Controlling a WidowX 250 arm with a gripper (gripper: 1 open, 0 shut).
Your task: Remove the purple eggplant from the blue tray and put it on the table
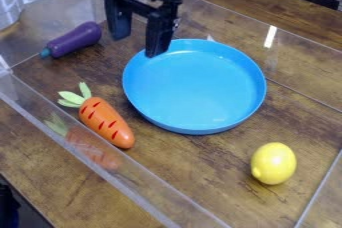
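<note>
From my seat, the purple eggplant [72,40] is lying on the table [297,102], outside the blue tray [195,86] and beyond its upper-left side. It is showing a dark, glossy purple skin, long and slim, and it is lying at a slant, its lower-left end pointing away from the tray and its other end pointing up toward the top of my view.

My gripper [139,54] is hovering over the upper-left rim of the tray, its dark fingers standing wide apart and gripping nothing. The eggplant is resting to the left of those fingers, apart from them.

The tray's raised rim is curving round a bare blue floor. The orange carrot [103,120] is lying just to the left of the tray, its green leaves pointing up and left, while the yellow lemon-like piece [273,163] is sitting beyond the tray's lower-right side. Bare planks are running to the right of the tray and also below it, between carrot and yellow piece. A clear panel edge [100,167] is slanting across the table at the lower left of the tray, passing close by the carrot and faintly mirroring it.
</note>
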